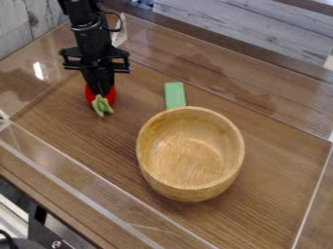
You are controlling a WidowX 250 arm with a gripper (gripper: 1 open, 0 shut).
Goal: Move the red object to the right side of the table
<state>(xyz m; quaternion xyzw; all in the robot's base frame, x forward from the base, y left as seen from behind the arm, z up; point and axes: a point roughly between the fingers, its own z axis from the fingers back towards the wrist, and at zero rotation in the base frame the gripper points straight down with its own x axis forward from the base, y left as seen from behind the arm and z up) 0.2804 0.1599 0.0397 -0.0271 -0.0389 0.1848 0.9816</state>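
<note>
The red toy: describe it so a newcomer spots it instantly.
On the wooden tabletop, look beyond the big round bowl, under the black gripper. The red toy there has a green leafy end, unlike the plain green block.

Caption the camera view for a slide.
Fingers close around the red toy, left of the bowl and green block.

The glossy red object (92, 95), its leafy green end toward the camera, lies on the brown wood-grain table (130, 146).

1 wooden bowl (190, 154) sits near 1 flat green block (174, 95).
</note>
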